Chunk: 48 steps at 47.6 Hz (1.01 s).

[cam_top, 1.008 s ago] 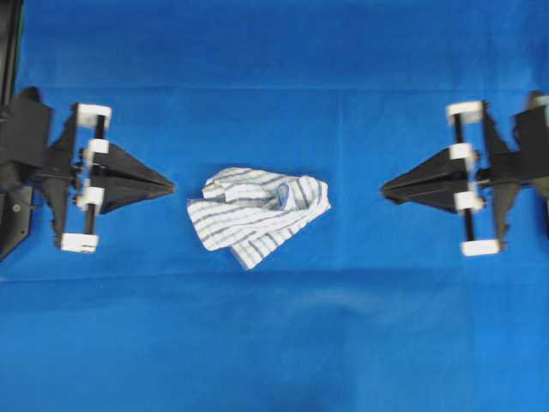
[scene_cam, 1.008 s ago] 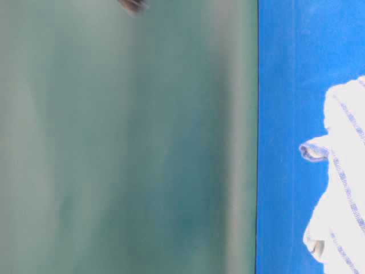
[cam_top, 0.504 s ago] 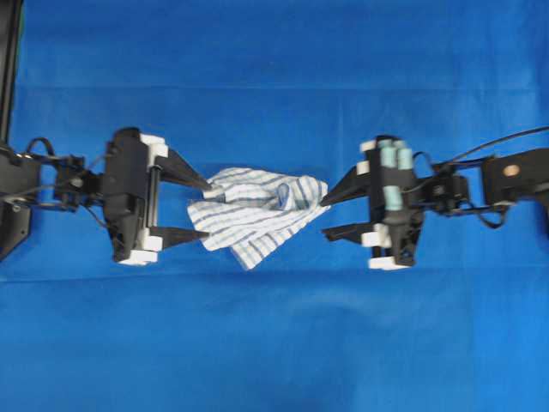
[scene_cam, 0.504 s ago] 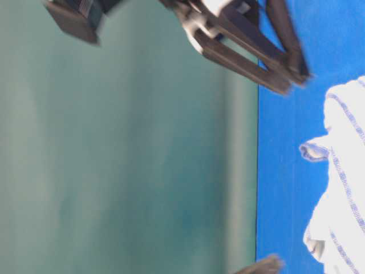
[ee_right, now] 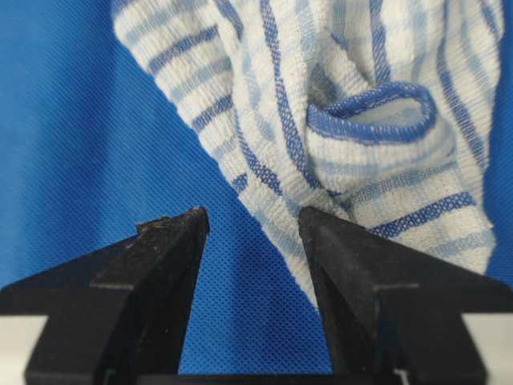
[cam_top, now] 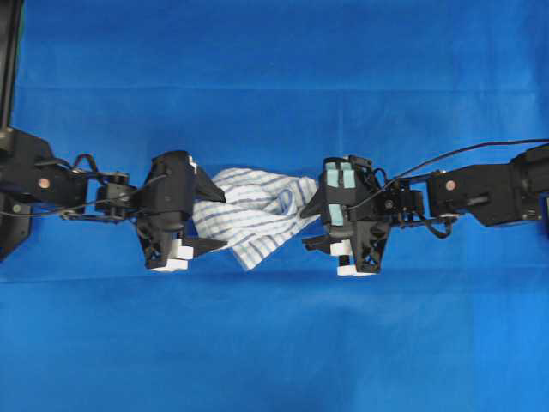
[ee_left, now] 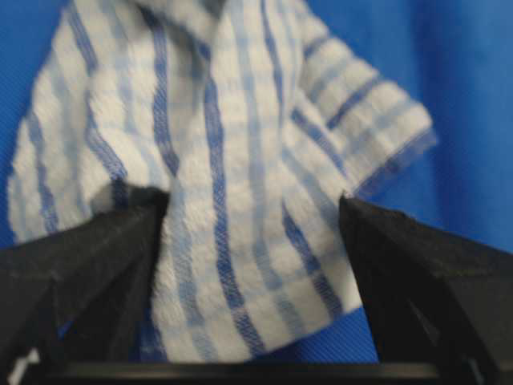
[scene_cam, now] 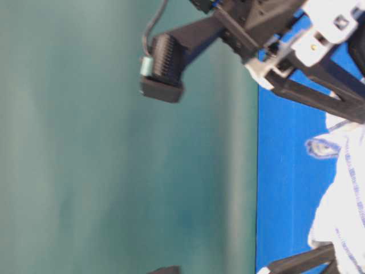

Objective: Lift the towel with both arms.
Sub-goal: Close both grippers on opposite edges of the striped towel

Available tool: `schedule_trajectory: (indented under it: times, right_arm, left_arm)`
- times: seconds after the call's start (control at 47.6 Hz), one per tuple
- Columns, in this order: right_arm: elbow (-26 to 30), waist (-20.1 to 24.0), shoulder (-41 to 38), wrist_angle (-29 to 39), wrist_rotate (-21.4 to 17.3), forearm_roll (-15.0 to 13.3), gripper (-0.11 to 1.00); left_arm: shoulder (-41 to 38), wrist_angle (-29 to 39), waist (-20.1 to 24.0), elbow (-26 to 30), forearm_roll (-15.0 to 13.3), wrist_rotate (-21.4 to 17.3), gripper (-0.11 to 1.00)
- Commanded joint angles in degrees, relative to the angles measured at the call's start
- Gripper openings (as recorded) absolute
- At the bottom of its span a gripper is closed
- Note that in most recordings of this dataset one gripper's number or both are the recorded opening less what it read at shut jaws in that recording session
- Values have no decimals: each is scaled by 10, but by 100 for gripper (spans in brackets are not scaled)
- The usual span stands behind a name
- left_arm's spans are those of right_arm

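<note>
You find the small crumpled white cloth towel with blue and grey check stripes [cam_top: 256,213] lying on the plain blue table covering [cam_top: 274,343], not yet lifted, midway between the two arms. The black left gripper [ee_left: 252,216] stands wide with its fingers straddling one towel edge; the black right gripper [ee_right: 252,220] stands wide at the opposite edge, probably with little cloth between its fingers, so closing and raising remain. No brand, label or writing is legible.

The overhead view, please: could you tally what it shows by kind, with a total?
Checked towel: 1
Robot grippers, left gripper and right gripper, both with fingers open at the towel's ends: 2
Blue table covering: 1
Total: 4
</note>
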<state>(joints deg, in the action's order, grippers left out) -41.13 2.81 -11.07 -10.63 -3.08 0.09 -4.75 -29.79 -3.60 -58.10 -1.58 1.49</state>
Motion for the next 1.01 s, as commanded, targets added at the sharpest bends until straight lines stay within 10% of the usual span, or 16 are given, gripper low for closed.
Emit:
schedule_trajectory:
  times: [0.0, 0.357, 0.504, 0.651, 0.987]
  right_arm:
    - [13, -4, 0, 0, -1, 2, 57]
    - [36, -25, -25, 25, -1, 2, 56]
    - [53, -38, -47, 33, 1, 0, 49]
    - [54, -50, -47, 47, 2, -1, 13]
    - [55, -51, 18, 83, 4, -1, 6]
  left_arm:
    - [-9, -5, -1, 14, -1, 0, 80]
    - [-16, 16, -1, 18, -2, -1, 72]
    - [-14, 44, -5, 24, -2, -1, 37]
    - [-2, 68, -12, 29, -2, -4, 5]
    - [101, 176, -11, 57, -2, -10, 5]
